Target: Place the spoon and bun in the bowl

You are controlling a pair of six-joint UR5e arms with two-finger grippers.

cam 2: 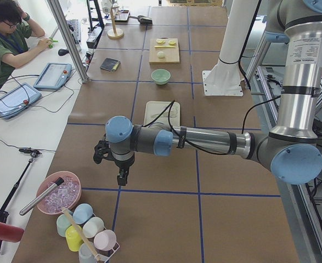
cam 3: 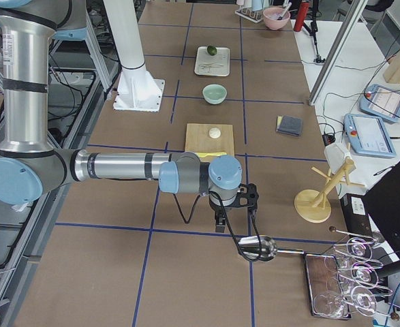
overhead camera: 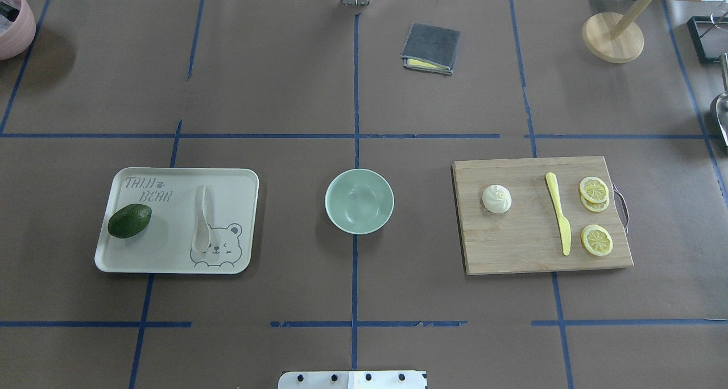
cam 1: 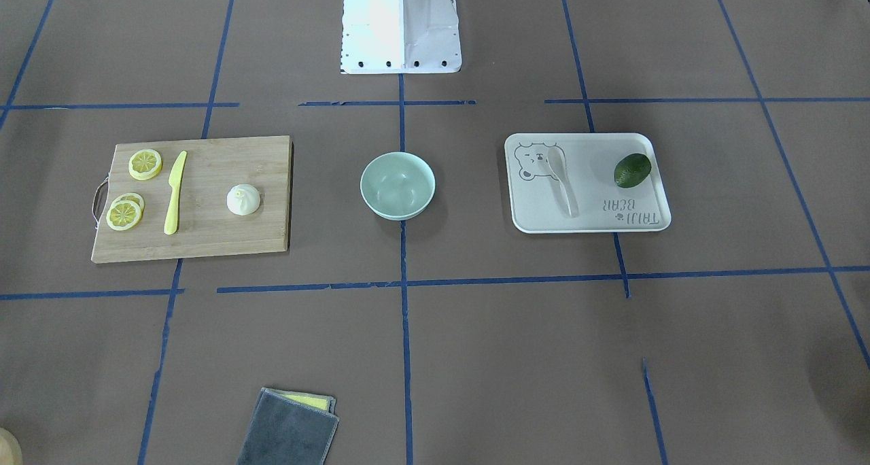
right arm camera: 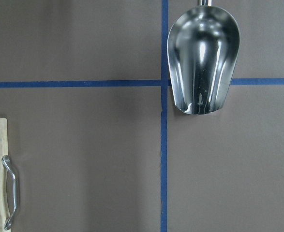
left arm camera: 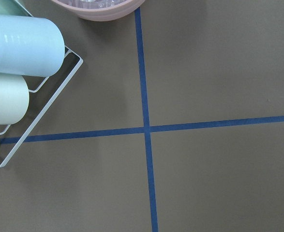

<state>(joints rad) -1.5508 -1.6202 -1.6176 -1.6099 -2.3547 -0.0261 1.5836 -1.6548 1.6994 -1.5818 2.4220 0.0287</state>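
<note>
The mint-green bowl (overhead camera: 359, 201) (cam 1: 397, 185) stands empty at the table's centre. The off-white spoon (overhead camera: 201, 218) (cam 1: 563, 179) lies on the white bear-print tray (overhead camera: 165, 247). The white bun (overhead camera: 496, 199) (cam 1: 242, 199) sits on the wooden cutting board (overhead camera: 512, 247). My left gripper (cam 2: 122, 178) shows only in the exterior left view, far out over the table's left end; I cannot tell if it is open or shut. My right gripper (cam 3: 220, 221) shows only in the exterior right view, beyond the cutting board; I cannot tell its state either.
A dark green avocado (overhead camera: 129, 220) lies on the tray. A yellow knife (overhead camera: 558, 212) and lemon slices (overhead camera: 594, 191) lie on the board. A grey cloth (overhead camera: 430, 48) lies at the far side. A metal scoop (right arm camera: 203, 58) is below the right wrist, a cup rack (left arm camera: 16, 72) below the left.
</note>
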